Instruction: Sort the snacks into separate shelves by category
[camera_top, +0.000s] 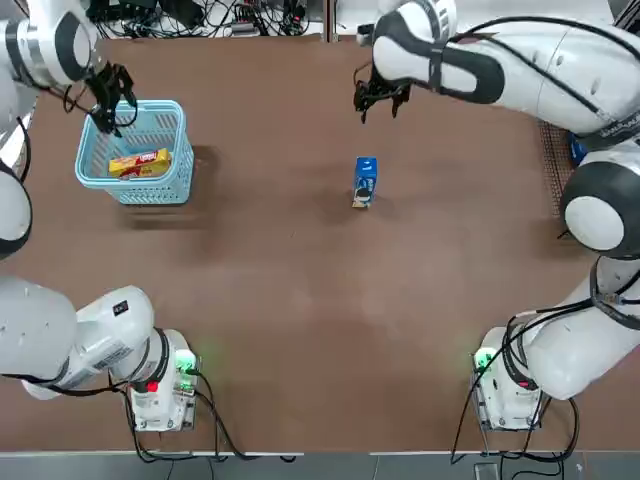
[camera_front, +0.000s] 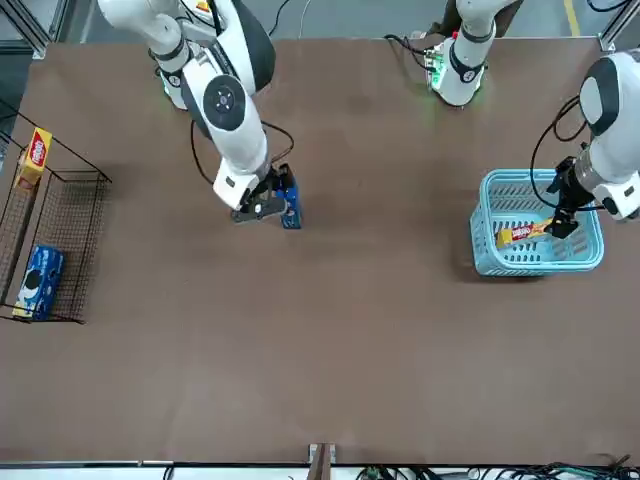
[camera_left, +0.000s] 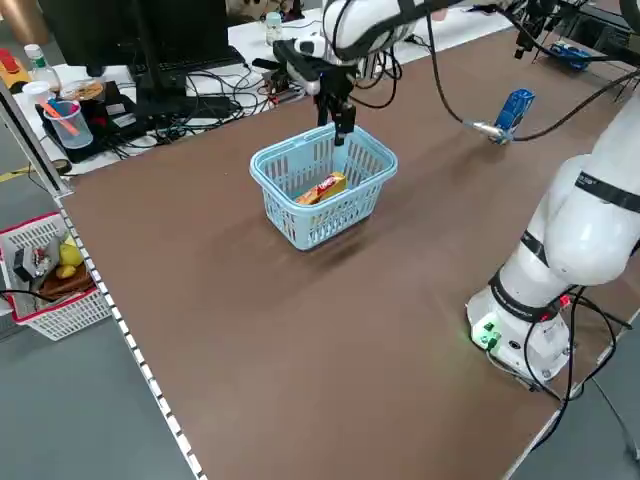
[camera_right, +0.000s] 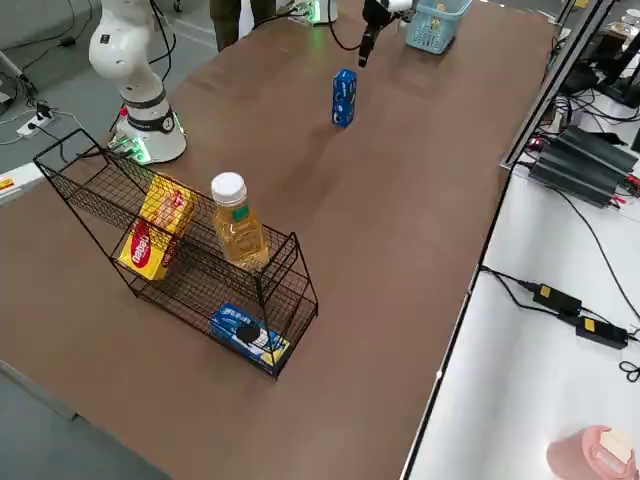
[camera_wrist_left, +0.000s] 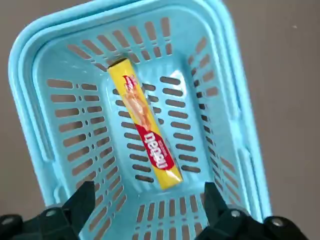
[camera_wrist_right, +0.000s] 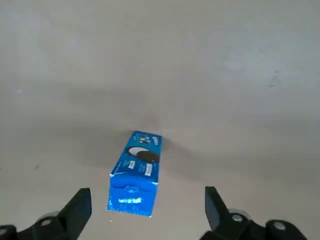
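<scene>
Two grippers, fingers wide apart: the left (camera_wrist_left: 145, 212) above the blue basket (camera_wrist_left: 242, 125) at far left, yellow box (camera_wrist_left: 145, 122) lying inside; the right (camera_wrist_right: 148, 212) near the blue pack (camera_wrist_right: 135, 172) on the table (camera_top: 330, 330). Black wire rack (camera_right: 200, 285) at right: yellow box (camera_right: 158, 228) and bottle (camera_right: 240, 235) on the upper tier, blue pack (camera_right: 250, 333) below.

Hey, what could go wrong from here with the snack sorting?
The blue pack stands upright on a small base, so the open right hand might tip it if it comes in off-center. The yellow box lies inside the basket, so the left hand could catch the rim going in. Up on the rack, the bottle beside the other yellow box could get knocked.
</scene>
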